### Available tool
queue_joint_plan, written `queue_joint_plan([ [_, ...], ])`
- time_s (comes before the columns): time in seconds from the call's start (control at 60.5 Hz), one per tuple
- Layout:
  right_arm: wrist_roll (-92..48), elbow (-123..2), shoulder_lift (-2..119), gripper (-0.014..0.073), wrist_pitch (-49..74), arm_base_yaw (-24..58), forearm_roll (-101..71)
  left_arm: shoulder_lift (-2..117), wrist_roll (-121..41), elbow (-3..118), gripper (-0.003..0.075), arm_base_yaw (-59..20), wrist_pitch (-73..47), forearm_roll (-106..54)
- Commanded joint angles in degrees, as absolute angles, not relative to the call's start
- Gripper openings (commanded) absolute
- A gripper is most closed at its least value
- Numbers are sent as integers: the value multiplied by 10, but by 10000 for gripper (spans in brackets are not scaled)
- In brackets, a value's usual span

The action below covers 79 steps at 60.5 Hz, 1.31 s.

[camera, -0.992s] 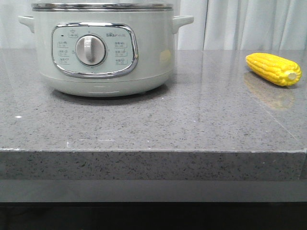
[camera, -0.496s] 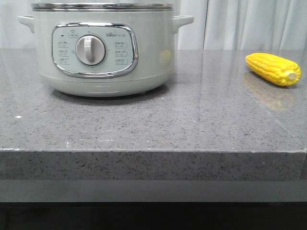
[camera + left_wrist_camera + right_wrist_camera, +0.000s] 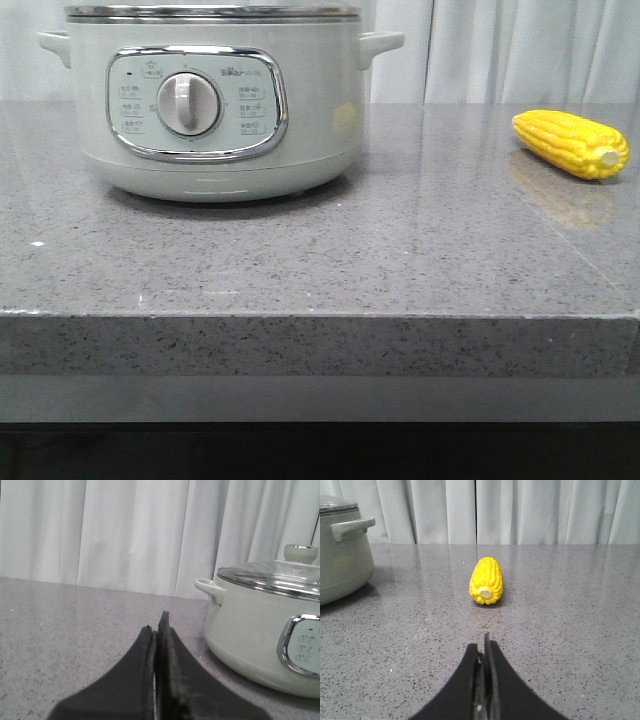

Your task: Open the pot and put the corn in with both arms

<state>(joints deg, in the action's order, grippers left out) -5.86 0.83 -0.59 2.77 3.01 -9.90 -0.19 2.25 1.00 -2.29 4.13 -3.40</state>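
The pale mint-green pot [image 3: 215, 105] stands on the grey stone counter [image 3: 320, 260] at the back left, its dial panel facing me. The left wrist view shows it [image 3: 265, 630] with a glass lid [image 3: 272, 576] and knob [image 3: 300, 553] on top. The yellow corn [image 3: 570, 143] lies on the counter at the right, stub end towards the front. My left gripper [image 3: 156, 625] is shut and empty, well above the counter, left of the pot. My right gripper [image 3: 482, 647] is shut and empty, a little short of the corn [image 3: 486, 580]. Neither gripper shows in the front view.
White curtains [image 3: 520, 50] hang behind the counter. The counter's front edge [image 3: 320, 315] runs across the front view. The pot's side handle [image 3: 352, 528] shows in the right wrist view, off to the side of the corn.
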Motion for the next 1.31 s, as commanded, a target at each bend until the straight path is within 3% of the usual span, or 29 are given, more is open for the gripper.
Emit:
queue_joint_plan([
  [0.0,-60,-43,-19,-66,0,31,-101,-10,25,66,-20,-22,70,-39],
  [0.281,-60,-222,52,-66,97,31,-101,64,25,280,-20,-22,-137,-32],
  [0.496,-60,-345,176,-66,126,31,-101,168,25,405,-20,-22,-215,-32],
  [1.075,-60,-379,379,-56,176,31,-101,291,25,417,-18,-22,-229,-32],
  [1.157,-60,-379,390,18,176,31,-101,295,25,417,29,-22,-229,-21],
  [1.29,-60,-379,398,286,176,31,-101,298,25,417,272,-22,-227,6],
])
